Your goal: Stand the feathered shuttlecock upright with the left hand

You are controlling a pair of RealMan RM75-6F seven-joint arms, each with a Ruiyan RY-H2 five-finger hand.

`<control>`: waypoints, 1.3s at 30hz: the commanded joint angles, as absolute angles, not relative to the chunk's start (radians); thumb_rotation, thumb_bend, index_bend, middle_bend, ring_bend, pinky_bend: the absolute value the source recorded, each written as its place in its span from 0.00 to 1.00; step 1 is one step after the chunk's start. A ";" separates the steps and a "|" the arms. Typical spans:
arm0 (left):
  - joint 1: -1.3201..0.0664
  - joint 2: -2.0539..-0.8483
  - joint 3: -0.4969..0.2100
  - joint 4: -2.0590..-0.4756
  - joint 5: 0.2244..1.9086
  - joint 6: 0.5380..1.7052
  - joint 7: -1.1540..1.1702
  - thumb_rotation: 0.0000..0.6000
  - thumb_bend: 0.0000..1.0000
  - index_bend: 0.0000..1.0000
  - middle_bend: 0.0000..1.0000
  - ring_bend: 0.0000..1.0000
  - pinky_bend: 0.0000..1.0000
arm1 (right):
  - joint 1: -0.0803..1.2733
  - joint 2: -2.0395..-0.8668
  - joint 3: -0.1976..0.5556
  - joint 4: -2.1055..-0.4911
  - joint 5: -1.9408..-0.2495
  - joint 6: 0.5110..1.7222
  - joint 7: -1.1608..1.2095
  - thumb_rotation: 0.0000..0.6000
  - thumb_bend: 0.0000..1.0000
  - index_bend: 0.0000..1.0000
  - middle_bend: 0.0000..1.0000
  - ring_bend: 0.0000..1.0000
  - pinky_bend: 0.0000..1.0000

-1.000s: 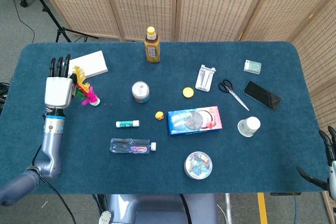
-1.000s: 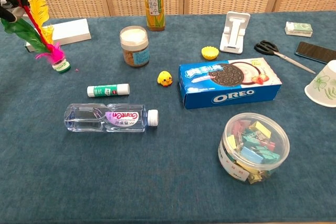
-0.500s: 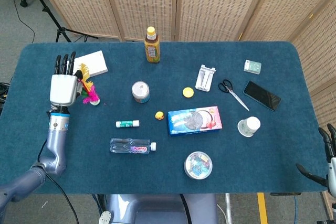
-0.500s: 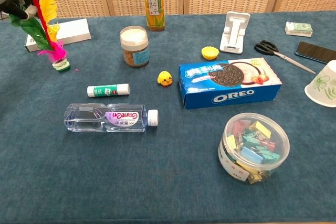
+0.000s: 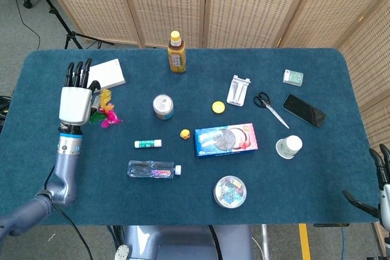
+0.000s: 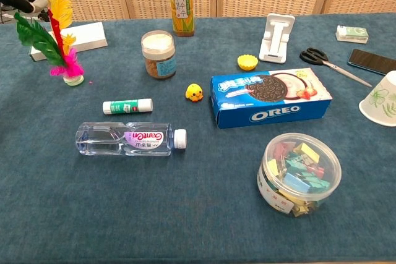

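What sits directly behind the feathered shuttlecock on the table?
Behind the feathered shuttlecock lies a white box, flat on the blue table. The feathers cover part of its front edge. The left hand is beside the feathers; whether it touches them cannot be told.

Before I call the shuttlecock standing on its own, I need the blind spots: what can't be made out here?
- Left hand, head view: only its back shows, so any finger contact with the shuttlecock is hidden.
- Chest view: the frame's top-left corner cuts off nearly all of that hand.
- Right hand: cropped by the head view's right edge, its pose unclear.
- Shuttlecock base, head view: covered by its own feathers.
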State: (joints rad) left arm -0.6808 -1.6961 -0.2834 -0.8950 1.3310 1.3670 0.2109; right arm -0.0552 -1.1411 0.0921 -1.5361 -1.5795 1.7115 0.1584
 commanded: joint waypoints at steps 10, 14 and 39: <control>-0.567 -1.538 -0.257 -1.197 1.409 1.554 0.223 1.00 0.27 0.48 0.00 0.00 0.00 | -0.069 -1.137 0.065 -1.553 -1.638 1.747 0.138 1.00 0.00 0.00 0.00 0.00 0.00; -0.485 -1.464 -0.233 -1.328 1.428 1.633 0.196 1.00 0.26 0.47 0.00 0.00 0.00 | -0.079 -1.131 0.057 -1.562 -1.659 1.770 0.138 1.00 0.00 0.00 0.00 0.00 0.00; -0.056 -1.444 0.032 -1.203 1.502 1.821 -0.068 1.00 0.20 0.00 0.00 0.00 0.00 | -0.098 -1.124 0.035 -1.587 -1.748 1.836 0.112 1.00 0.00 0.00 0.00 0.00 0.00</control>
